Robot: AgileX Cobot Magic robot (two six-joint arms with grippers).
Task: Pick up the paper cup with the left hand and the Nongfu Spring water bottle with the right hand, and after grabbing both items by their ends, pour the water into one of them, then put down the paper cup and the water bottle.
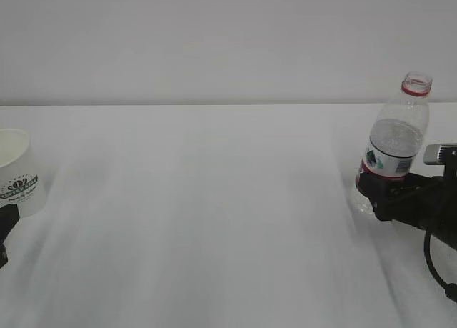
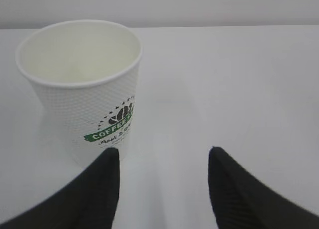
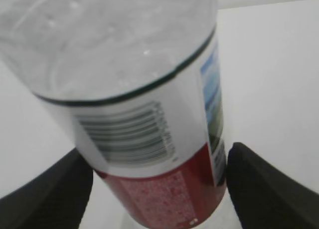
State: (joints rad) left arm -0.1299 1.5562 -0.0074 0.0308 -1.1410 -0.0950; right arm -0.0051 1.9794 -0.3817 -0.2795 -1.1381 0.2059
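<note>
The white paper cup point(image 2: 82, 89) with a green logo stands upright at the table's far left point(image 1: 18, 171). My left gripper point(image 2: 162, 154) is open just in front of it. The cup sits beyond the left fingertip point(image 2: 107, 161), not between the fingers. On the right, the uncapped Nongfu Spring water bottle point(image 1: 396, 138) leans slightly, its red-ringed neck uppermost. My right gripper point(image 1: 378, 189) is open around its lower red label point(image 3: 164, 194), with a finger on each side. Droplets cling inside the clear upper wall point(image 3: 99, 44). I cannot tell the water level.
A plain white table point(image 1: 214, 221) runs back to a pale wall point(image 1: 214, 42). The right arm's black body and cable point(image 1: 432, 228) lie at the right edge. A wide stretch of table separates cup and bottle.
</note>
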